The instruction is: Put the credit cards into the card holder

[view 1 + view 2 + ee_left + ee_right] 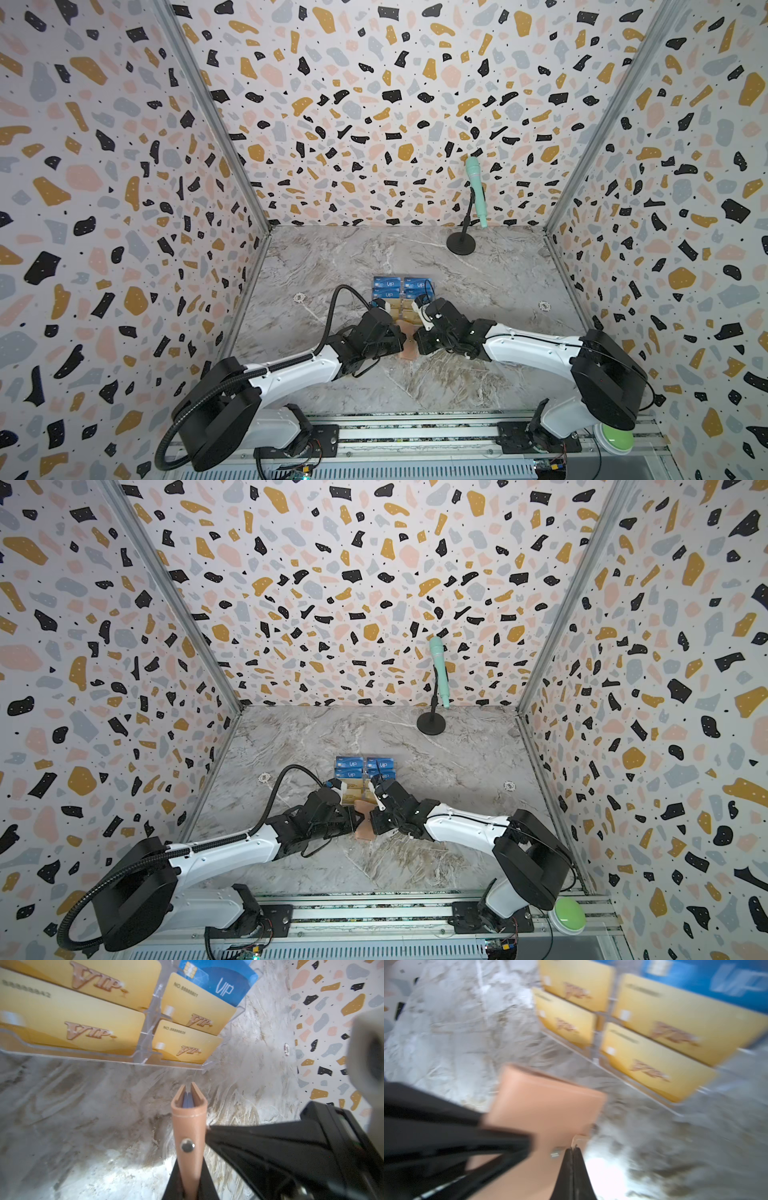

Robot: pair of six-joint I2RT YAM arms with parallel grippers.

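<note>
From above, in both top views, the left arm (291, 365) and right arm (528, 345) meet nose to nose over the marble table (457, 382). The salmon card holder (409, 352) is held between them, just in front of the tiered credit cards (386, 284), which sit untouched. Neither pincer's tips show from up there.

The left wrist view settles one. The left gripper (190, 1176) is clenched on the holder, which stands edge-on with its snap stud (187, 1145) facing the lens and its covers barely parted. The clear acrylic stand (83, 1054) lies close ahead.

The right wrist view is badly smeared. It shows the right gripper (572, 1156) with jaws pressed together at the holder's snap tab (579, 1139). It may be nipping that tab, though I can't swear to it.

My worry is that if the right arm pulls while the left squeezes both covers, the booklet won't open. It could twist free or swing into the stand.
</note>
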